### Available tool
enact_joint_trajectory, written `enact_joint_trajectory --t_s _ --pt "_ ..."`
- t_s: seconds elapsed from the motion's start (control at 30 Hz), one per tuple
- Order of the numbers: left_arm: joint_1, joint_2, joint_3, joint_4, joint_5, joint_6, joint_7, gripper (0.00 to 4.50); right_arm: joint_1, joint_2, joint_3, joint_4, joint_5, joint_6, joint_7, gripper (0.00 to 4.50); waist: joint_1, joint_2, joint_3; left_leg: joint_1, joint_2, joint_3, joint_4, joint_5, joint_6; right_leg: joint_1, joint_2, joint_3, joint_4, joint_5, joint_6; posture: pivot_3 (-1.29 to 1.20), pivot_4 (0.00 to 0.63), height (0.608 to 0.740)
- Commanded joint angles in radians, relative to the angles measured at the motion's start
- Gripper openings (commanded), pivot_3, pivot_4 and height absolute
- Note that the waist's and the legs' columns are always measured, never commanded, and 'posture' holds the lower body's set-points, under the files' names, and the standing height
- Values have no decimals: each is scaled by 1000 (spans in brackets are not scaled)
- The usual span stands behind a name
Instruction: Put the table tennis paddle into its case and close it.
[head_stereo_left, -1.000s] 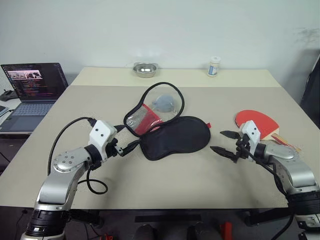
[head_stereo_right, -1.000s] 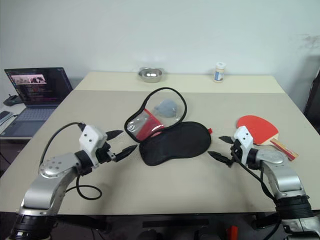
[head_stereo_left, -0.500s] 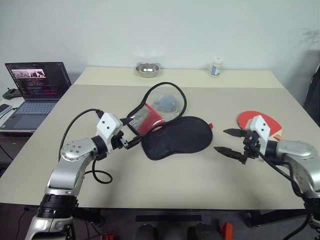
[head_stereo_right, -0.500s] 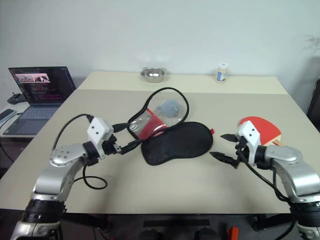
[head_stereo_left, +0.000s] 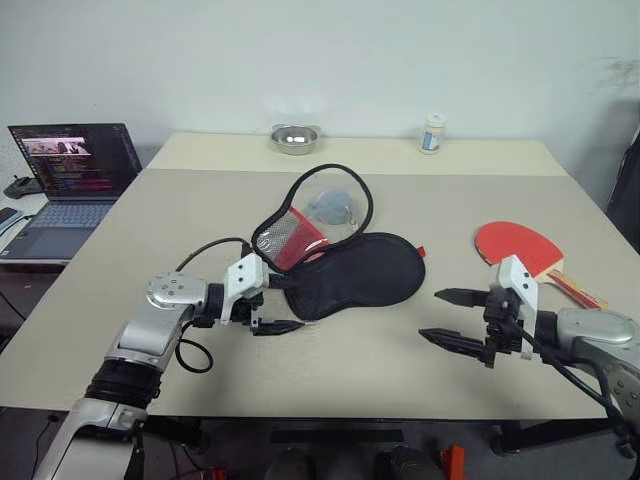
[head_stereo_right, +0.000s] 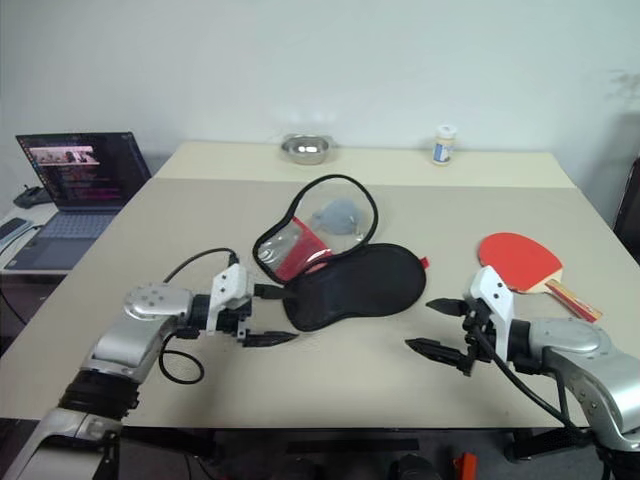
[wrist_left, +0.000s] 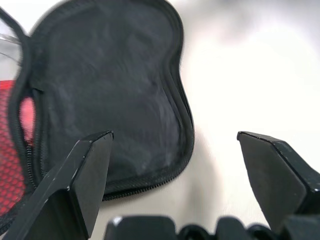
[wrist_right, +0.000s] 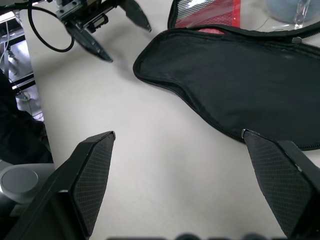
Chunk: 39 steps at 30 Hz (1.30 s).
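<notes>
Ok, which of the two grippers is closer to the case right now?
The left gripper, open at the black case's narrow end; the right gripper hangs farther off, nearer the paddle.

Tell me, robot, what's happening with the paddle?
Both grippers open, left gripper, right gripper. Paddle on table, untouched. Case lies unzipped. Nothing between.

Beige table (head_stereo_left: 140, 250), open case (head_stereo_left: 350, 275), table tennis paddle (head_stereo_left: 520, 245), steel bowl (head_stereo_left: 293, 138), small bottle (head_stereo_left: 431, 133)

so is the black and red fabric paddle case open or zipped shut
Open. The black and red fabric paddle case is unzipped, its red mesh flap lifted off the black half, and nothing is inside.
</notes>
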Motion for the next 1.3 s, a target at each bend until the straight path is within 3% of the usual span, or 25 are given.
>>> enact_joint_trajectory --t_s 0.03,0.37,0.4,0.5,0.8,0.87,1.07,1.2,1.3 --pt "-29 -17 -49 43 91 -132 22 4340 -14 18 7 -1 -13 -44 -21 4495 0 0 0 0 0 0 0 0 0 0 0 0 0 0 0 0 150 740" --pt "-34 -72 -77 209 158 -318 56 4340 -39 38 15 2 -9 -42 -71 4495 0 0 0 0 0 0 1 0 0 1 0 0 0 0 0 0 150 740" --pt "-34 -73 -76 221 159 -323 58 4175 -41 38 16 4 -10 -43 -75 4500 0 0 0 1 0 0 1 0 0 1 0 0 0 0 0 0 150 740" --pt "-30 -75 -67 247 144 -300 50 3514 -50 40 14 13 -14 -49 -84 4500 0 0 0 1 0 0 1 0 0 1 0 0 1 0 0 0 150 740" --pt "-42 -84 -35 251 84 -192 41 498 -83 43 -6 53 -18 -64 -111 4500 0 1 0 3 0 -1 2 1 1 2 0 0 3 0 0 0 150 740" --pt "-40 -88 -35 234 73 -158 36 44 -93 39 -15 61 -12 -61 -114 4500 0 1 0 2 0 -1 1 1 1 2 0 0 3 0 0 0 150 740" --pt "-7 -120 -54 68 63 36 80 44 -95 -8 -48 96 -17 -65 -82 4500 0 1 0 2 0 -1 1 1 1 2 0 0 2 0 0 0 150 740" --pt "-6 -212 -77 -84 27 308 156 44 -79 -73 -93 153 -22 -86 -29 4500 4 0 0 0 -2 -1 2 1 1 2 -1 0 0 1 1 0 150 740" --pt "-41 -298 -110 -107 43 388 206 44 -79 -113 -113 191 -31 -103 5 4500 3 0 0 0 -3 0 2 0 2 2 -1 1 -1 1 2 0 150 740"
